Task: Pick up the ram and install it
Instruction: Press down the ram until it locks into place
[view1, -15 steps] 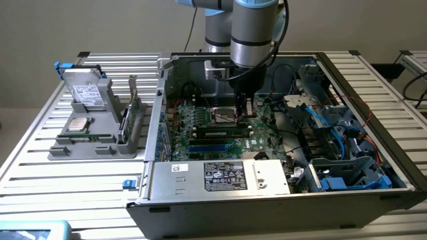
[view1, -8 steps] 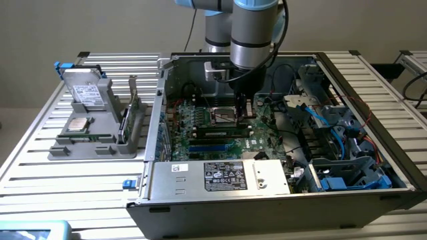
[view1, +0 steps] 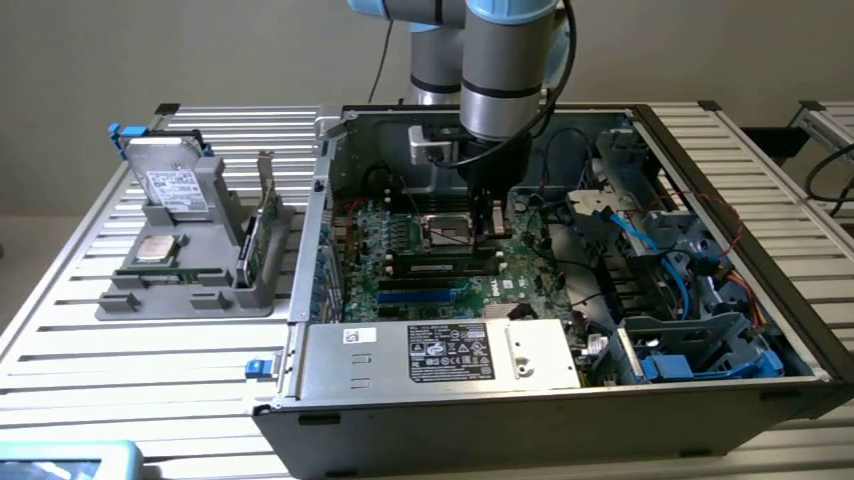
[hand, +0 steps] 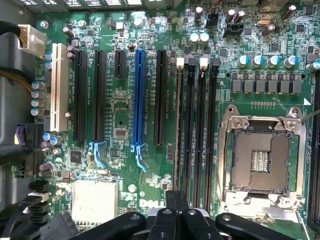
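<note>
My gripper (view1: 483, 232) reaches down inside the open computer case (view1: 747, 250), over the green motherboard (hand: 120, 115). Its black fingers (hand: 170, 202) are shut together with nothing between them. They sit directly over one end of the ram (hand: 178, 125), a thin stick seen edge-on, standing in the memory slot closest to the long expansion slots. From the exterior view the ram (view1: 434, 268) is a dark bar lying in the slot bank just in front of the processor socket (view1: 447, 232). I cannot tell whether the fingers touch it. The other memory slots (hand: 200, 125) look bare.
The open processor socket (hand: 260, 155) lies beside the slots. A grey holder (view1: 160, 275) on the table at the exterior view's left carries a drive (view1: 167, 185), a silver processor chip (view1: 158, 248) and an upright green card (view1: 267, 225). The power supply (view1: 441, 350) and blue cables (view1: 667, 260) crowd the case.
</note>
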